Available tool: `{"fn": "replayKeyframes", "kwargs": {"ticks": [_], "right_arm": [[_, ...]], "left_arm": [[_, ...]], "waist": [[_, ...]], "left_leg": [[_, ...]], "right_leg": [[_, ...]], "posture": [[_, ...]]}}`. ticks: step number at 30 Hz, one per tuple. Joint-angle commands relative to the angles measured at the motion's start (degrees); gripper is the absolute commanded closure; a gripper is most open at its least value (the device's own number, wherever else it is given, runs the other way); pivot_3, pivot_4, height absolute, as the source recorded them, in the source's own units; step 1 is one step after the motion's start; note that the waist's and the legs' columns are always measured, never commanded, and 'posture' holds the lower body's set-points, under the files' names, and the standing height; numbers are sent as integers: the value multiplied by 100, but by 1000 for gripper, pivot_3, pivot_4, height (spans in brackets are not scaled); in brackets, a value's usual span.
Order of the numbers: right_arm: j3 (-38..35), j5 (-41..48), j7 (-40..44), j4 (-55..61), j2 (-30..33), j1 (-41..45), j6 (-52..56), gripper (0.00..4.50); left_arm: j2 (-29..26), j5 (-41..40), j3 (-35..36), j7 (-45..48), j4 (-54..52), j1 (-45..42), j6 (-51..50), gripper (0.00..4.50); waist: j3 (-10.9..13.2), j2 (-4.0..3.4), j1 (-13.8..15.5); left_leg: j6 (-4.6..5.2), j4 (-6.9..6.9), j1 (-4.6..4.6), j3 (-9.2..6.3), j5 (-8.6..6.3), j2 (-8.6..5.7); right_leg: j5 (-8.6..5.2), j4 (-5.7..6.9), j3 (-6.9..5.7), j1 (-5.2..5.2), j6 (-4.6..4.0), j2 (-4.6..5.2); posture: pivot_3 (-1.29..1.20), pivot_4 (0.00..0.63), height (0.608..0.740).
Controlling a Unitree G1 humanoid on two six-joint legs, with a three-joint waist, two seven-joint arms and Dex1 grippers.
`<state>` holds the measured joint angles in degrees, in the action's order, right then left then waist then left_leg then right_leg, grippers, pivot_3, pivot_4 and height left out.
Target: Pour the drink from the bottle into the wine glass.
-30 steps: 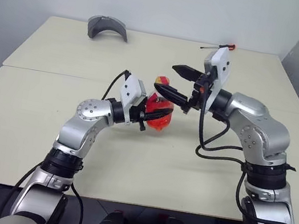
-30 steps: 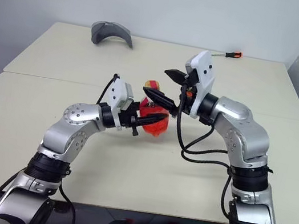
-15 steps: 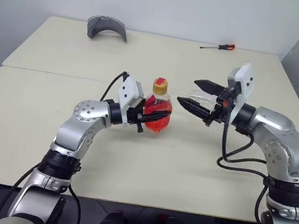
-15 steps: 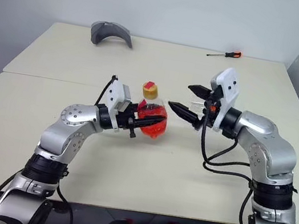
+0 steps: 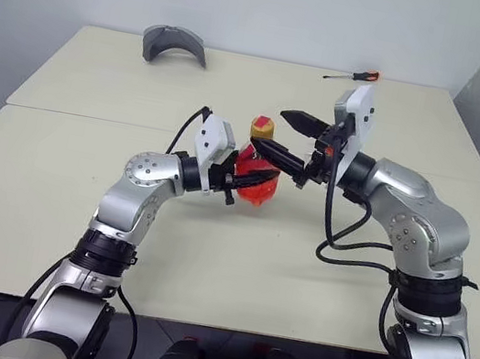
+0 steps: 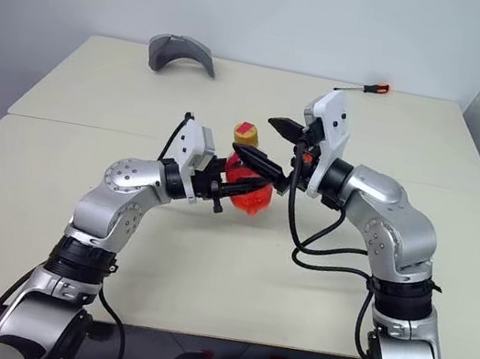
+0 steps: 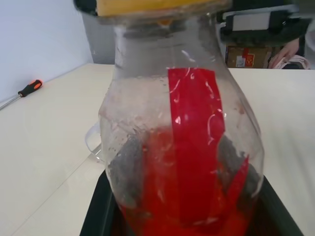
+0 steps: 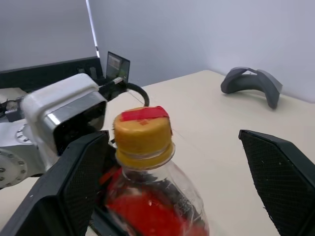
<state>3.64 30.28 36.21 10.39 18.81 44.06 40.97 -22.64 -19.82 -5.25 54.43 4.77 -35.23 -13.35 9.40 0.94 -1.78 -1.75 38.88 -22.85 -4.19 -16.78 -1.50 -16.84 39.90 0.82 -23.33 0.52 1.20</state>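
Half-full bottle (image 5: 255, 175) holds red drink (image 7: 187, 206).

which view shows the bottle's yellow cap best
The right wrist view: the yellow cap sits close and whole between the right gripper's open fingers, red band across its top. Both eye views show it small above the bottle. The left wrist view catches just its lower edge.

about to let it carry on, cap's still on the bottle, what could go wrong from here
The right gripper stands open around the yellow cap; if it closes off-centre it may slip off the cap rather than turn it.

The left gripper holds the bottle by its soft round body above the table, so twisting the cap could spin or squeeze the bottle and spill the red drink once the cap loosens.
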Motion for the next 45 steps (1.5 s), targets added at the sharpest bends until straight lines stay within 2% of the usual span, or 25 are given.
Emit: {"fn": "replayKeyframes", "kwargs": {"ticks": [1, 10, 19, 31, 38, 45], "right_arm": [[-30, -90, -21, 29, -69, 185, -250, 0], [-211, -140, 13, -130, -6, 230, -280, 0], [-456, 6, 180, 118, 637, -50, -69, 0], [-581, 226, 255, 492, 1024, -340, 198, 0], [-642, 967, 78, 1040, 762, -243, 825, 0], [-576, 982, -134, 895, 550, 78, 831, 0]], "left_arm": [[8, -37, 91, -1, -180, -168, 113, 3137], [-37, -49, 135, -14, -207, -140, 92, 3182], [-4, -47, 146, -62, -213, -113, 122, 3189], [107, -21, 96, -4, -74, -186, 238, 3206], [124, -29, 87, 5, -152, -118, 210, 3206], [122, -31, 94, 9, -145, -122, 197, 3206]], "waist": [[0, 0, -2], [0, 0, -4], [0, 0, 8], [0, 0, 5], [0, 0, -2], [0, 0, 3]], "left_leg": [[0, 0, 1, 0, 0, 0], [0, 0, 1, 0, 0, 0], [2, 0, -1, -1, -1, 0], [6, -1, -1, 1, -3, 0], [9, -1, 1, 0, -5, 0], [5, 0, 0, -1, -3, 0]], "right_leg": [[0, 0, 0, 0, 0, 0], [0, 1, 0, 0, 0, 0], [0, 0, -1, 0, 0, 0], [0, 1, 0, 0, 0, 0], [0, 1, 0, 1, 0, 0], [0, 1, -1, 0, 0, 0]], "posture": [[0, 150, 740], [0, 150, 740], [0, 150, 740], [0, 150, 740], [0, 150, 740], [0, 150, 740]]}}
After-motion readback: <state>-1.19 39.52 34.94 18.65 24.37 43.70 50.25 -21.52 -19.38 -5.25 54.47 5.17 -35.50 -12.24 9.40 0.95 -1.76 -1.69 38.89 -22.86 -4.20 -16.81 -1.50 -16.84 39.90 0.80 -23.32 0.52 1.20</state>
